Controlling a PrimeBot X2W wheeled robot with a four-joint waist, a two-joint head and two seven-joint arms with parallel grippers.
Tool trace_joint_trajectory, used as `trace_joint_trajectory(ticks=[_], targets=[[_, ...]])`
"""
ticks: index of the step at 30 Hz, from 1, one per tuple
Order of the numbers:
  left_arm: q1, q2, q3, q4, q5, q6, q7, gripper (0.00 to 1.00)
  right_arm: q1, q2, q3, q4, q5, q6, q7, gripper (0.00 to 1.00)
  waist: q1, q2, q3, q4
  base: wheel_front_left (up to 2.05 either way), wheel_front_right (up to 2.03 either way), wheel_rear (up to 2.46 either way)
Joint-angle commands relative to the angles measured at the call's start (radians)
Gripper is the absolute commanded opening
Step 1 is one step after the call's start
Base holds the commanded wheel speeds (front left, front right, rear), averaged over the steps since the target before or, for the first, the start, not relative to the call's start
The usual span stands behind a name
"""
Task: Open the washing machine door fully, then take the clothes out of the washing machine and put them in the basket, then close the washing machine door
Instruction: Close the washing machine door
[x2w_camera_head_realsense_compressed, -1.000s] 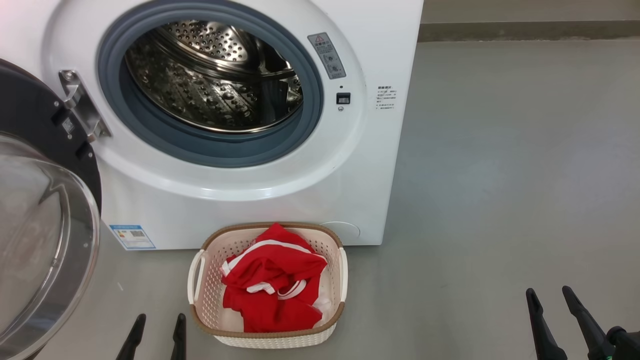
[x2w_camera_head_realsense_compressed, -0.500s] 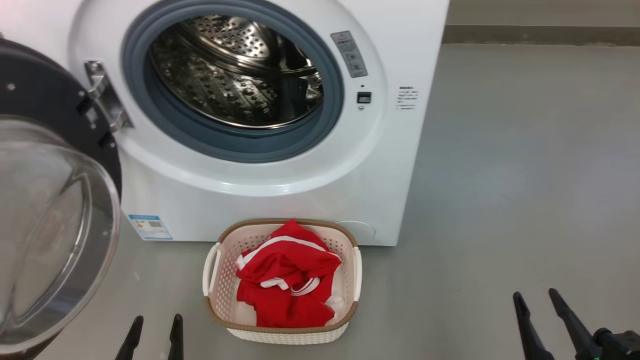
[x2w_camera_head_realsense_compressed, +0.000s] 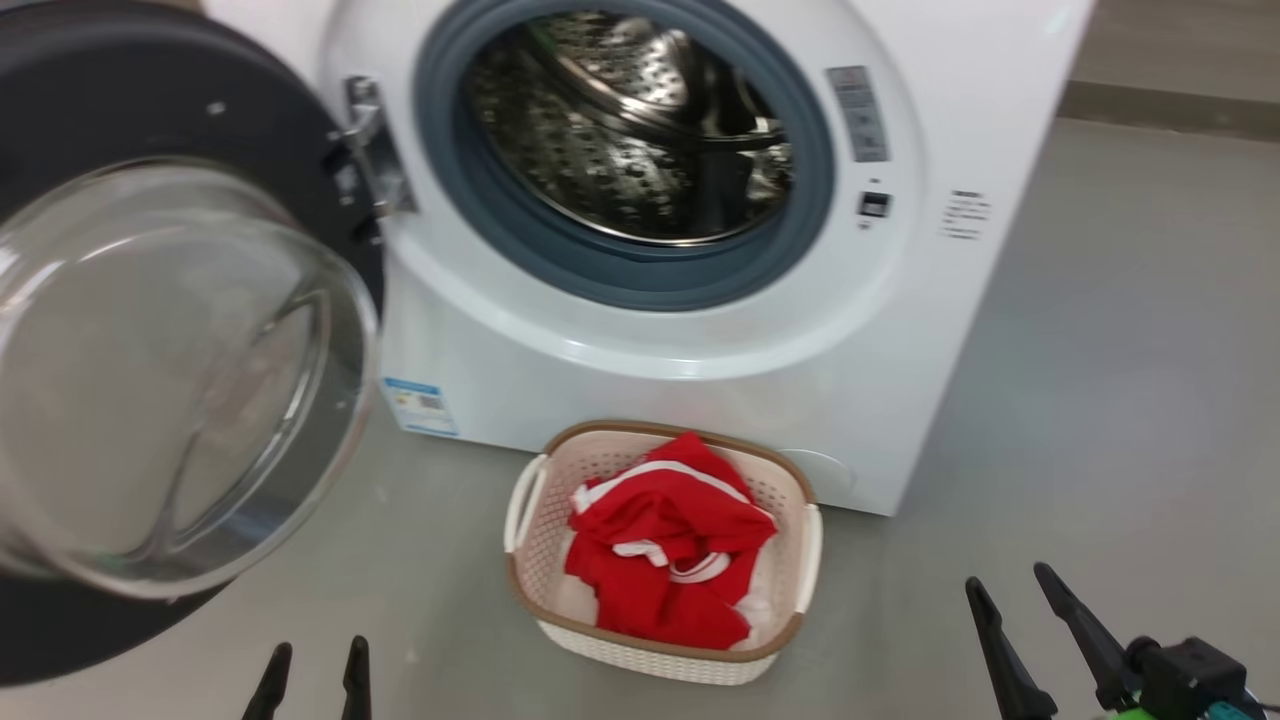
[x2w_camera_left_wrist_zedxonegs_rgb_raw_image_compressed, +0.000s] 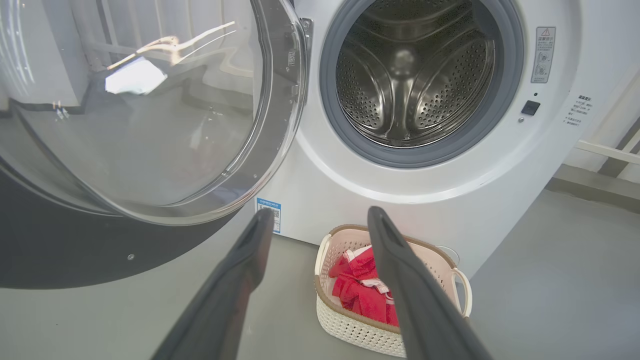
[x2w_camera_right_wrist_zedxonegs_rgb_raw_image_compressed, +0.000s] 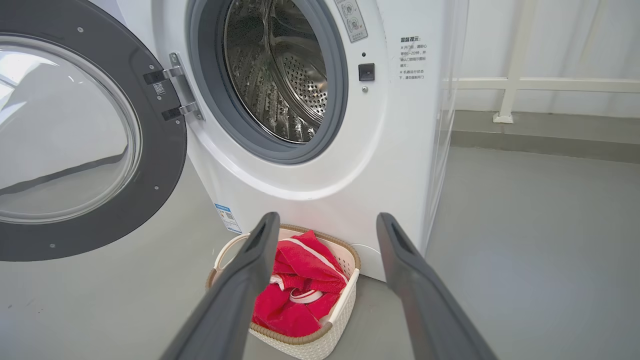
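Head view of a white front-loading washing machine (x2w_camera_head_realsense_compressed: 700, 380) on a grey floor. The washing machine door (x2w_camera_head_realsense_compressed: 170, 350), black-rimmed with a bulging glass porthole, stands swung wide open at 9 o'clock, hinged on the machine's left. The perforated steel drum (x2w_camera_head_realsense_compressed: 640, 130) at 12 o'clock looks empty as far as can be seen. The red clothes (x2w_camera_head_realsense_compressed: 665, 550) with white trim lie heaped in the cream basket (x2w_camera_head_realsense_compressed: 655, 660) at 6 o'clock, on the floor just in front of the machine. Opening and unloading therefore appear done; closing the door seems to be what remains. The left end effector (x2w_camera_head_realsense_compressed: 320, 645) at 7 o'clock and the right end effector (x2w_camera_head_realsense_compressed: 1007, 575) at 4 o'clock both hang with fingers spread, holding nothing, well apart from the door. Writing: a small blue label (x2w_camera_left_wrist_zedxonegs_rgb_raw_image_compressed: 268, 220) with a QR code at the machine's base, a grey warning sticker (x2w_camera_left_wrist_zedxonegs_rgb_raw_image_compressed: 544, 54) with a red triangle beside the opening, and lines of Chinese print (x2w_camera_right_wrist_zedxonegs_rgb_raw_image_compressed: 412, 57) further right, all too small to read.
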Motion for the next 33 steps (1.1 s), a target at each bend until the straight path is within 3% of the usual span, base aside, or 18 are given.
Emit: trace_joint_trajectory(ticks=[1, 16, 26, 33], targets=[[-0.019, 0.010, 0.028, -0.015, -0.009, 0.005, -0.005, 1.00, -0.050, -0.026, 0.029, -0.019, -0.011, 0.005, -0.006, 1.00, 0.0000, -0.0001, -0.005, 0.073, 0.00, 0.00, 0.00], [-0.001, 0.010, -0.006, -0.015, -0.052, 0.062, -0.005, 1.00, -0.121, -0.048, 0.133, 0.017, 0.006, 0.005, -0.006, 1.00, 0.0000, -0.0001, -0.009, 0.260, 0.00, 0.00, 0.00], [0.032, 0.010, -0.011, -0.076, -0.122, 0.125, -0.005, 1.00, -0.204, -0.075, 0.212, 0.044, 0.023, 0.005, -0.006, 1.00, 0.0000, -0.0001, 0.031, 0.286, 0.00, 0.00, 0.00], [0.038, 0.010, -0.019, -0.097, -0.140, 0.142, -0.005, 1.00, -0.225, -0.085, 0.231, 0.052, 0.034, 0.005, -0.006, 1.00, 0.0000, -0.0001, 0.039, 0.288, 0.00, 0.00, 0.00]])
